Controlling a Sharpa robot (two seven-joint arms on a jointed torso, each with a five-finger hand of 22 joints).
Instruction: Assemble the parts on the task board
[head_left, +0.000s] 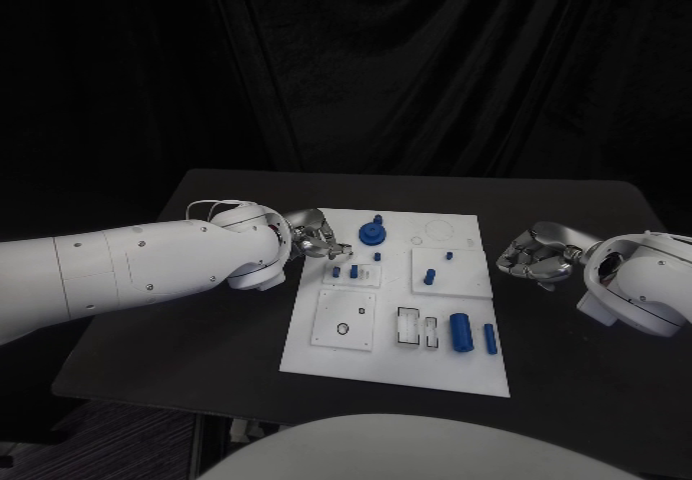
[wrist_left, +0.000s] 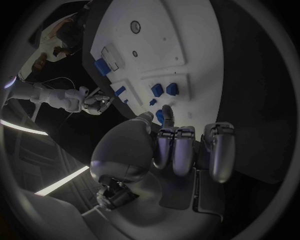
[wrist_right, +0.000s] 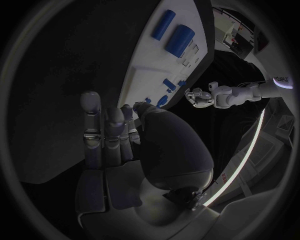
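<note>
Silver left hand (head_left: 313, 238) hovers loosely open at the task board's (head_left: 346, 352) edge; right hand (head_left: 537, 256) curled, empty

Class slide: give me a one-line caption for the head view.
Left hand reaches over the white task board near a blue part; right hand waits beside it.
</note>
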